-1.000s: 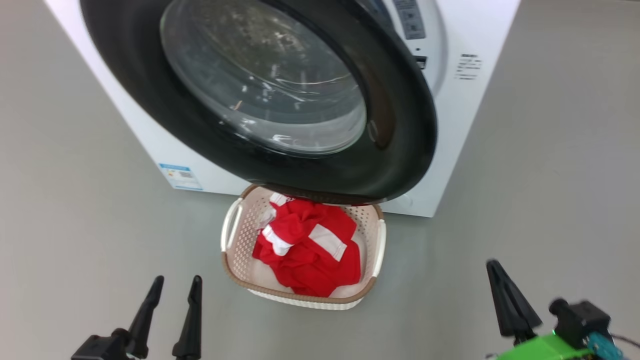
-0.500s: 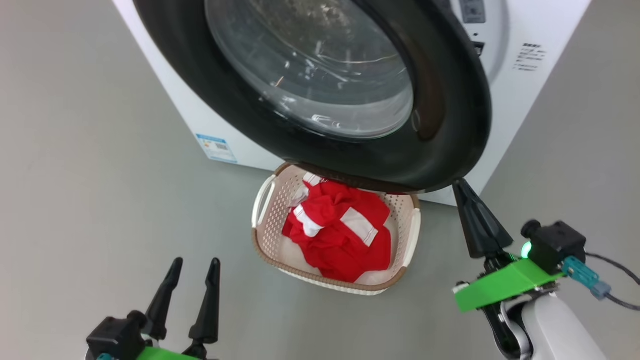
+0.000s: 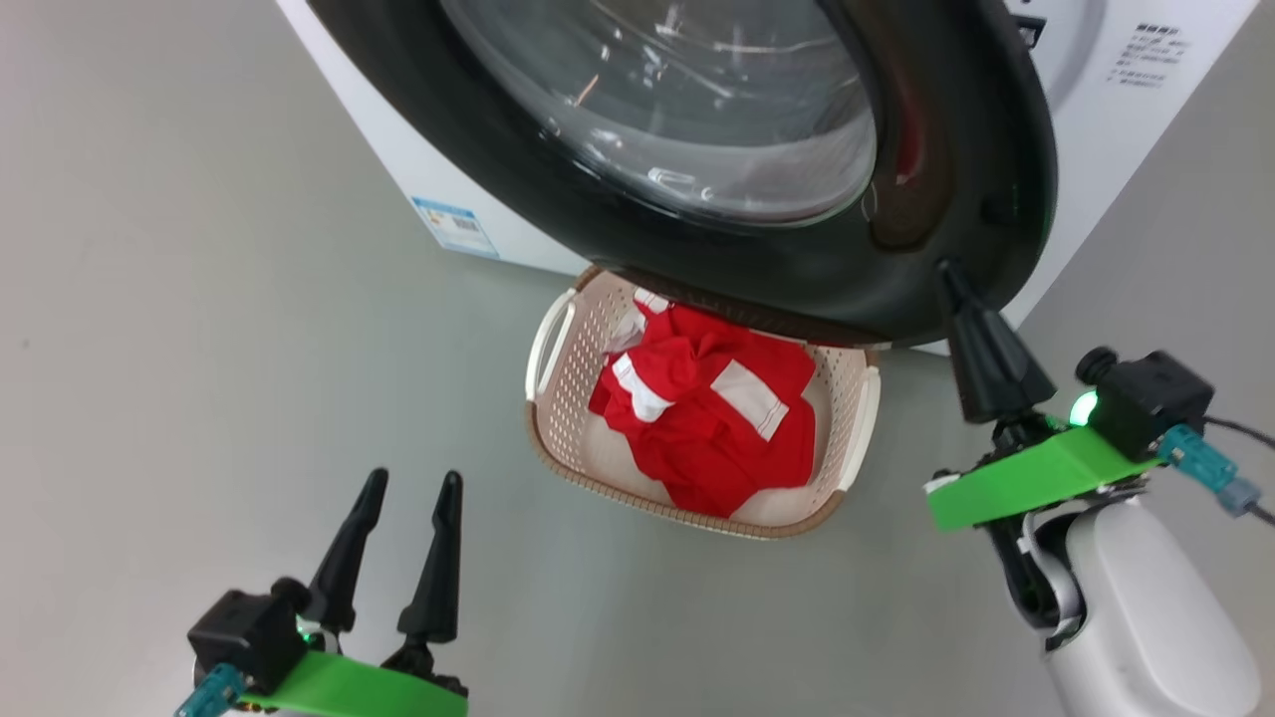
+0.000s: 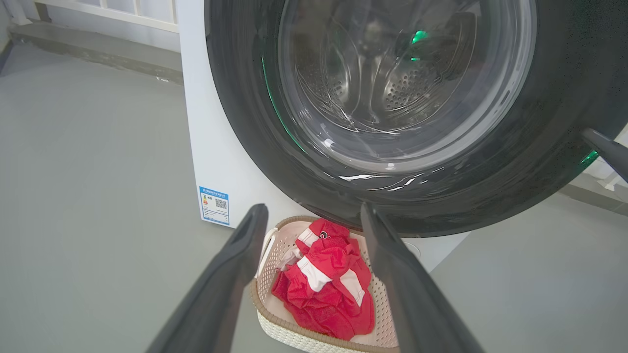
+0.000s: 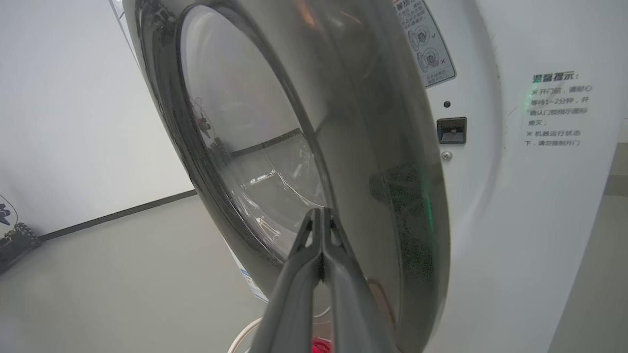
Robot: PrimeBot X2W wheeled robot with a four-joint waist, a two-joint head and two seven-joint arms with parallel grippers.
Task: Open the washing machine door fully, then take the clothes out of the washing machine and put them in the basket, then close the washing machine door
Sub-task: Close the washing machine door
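Your right gripper is pinched shut and empty, its tips at the lower rim of the door, which is ajar. Left gripper spread, empty. Clothes in the basket under the door.

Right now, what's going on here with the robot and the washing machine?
The red and white clothes lie in the basket in front of the washing machine. The washing machine door stands partly open, hanging over the basket's far end. The right gripper, shut and empty, has its tip at the door's lower rim, apparently to push it closed. The left gripper is open and empty, short of the basket.
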